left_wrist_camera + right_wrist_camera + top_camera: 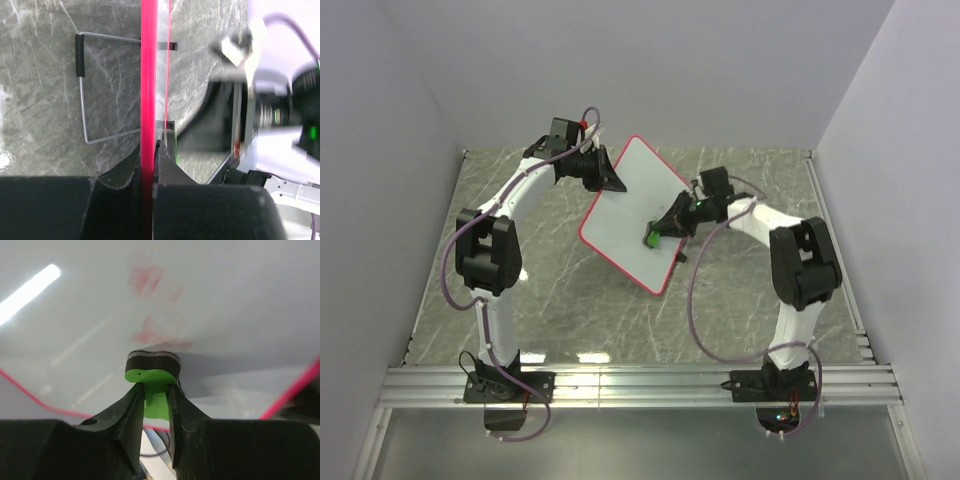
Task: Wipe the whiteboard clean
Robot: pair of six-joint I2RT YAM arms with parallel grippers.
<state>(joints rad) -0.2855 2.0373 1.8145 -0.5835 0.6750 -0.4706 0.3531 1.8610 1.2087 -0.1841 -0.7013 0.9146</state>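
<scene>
The whiteboard [630, 200] is seen mid-table [560, 300] in the top view, turned on a diagonal and apparently tilted. Its red rim is clamped at about 10 o'clock by the left gripper [150, 156], the jaws being closed tight on the edge. The green eraser [150, 374] is grasped by its handle in the right gripper [156, 392] and is pressed felt-down toward the board's 5 o'clock part. In the right wrist view, faint red smudges [159, 335] are found at 12 o'clock from the eraser, so the wiping is judged unfinished.

Trouble could be expected from the one-sided hold. Under hard eraser pressure the board could be pivoted about the clamped rim or pulled out of the jaws. The eraser could also be twisted on its narrow handle, so that the felt is lifted and streaks are left. A stroke not carried toward 12 o'clock would leave the smudges missed.

Counted: one whiteboard, one eraser, two grippers, one wire stand [82, 100], at least two smudge patches.
</scene>
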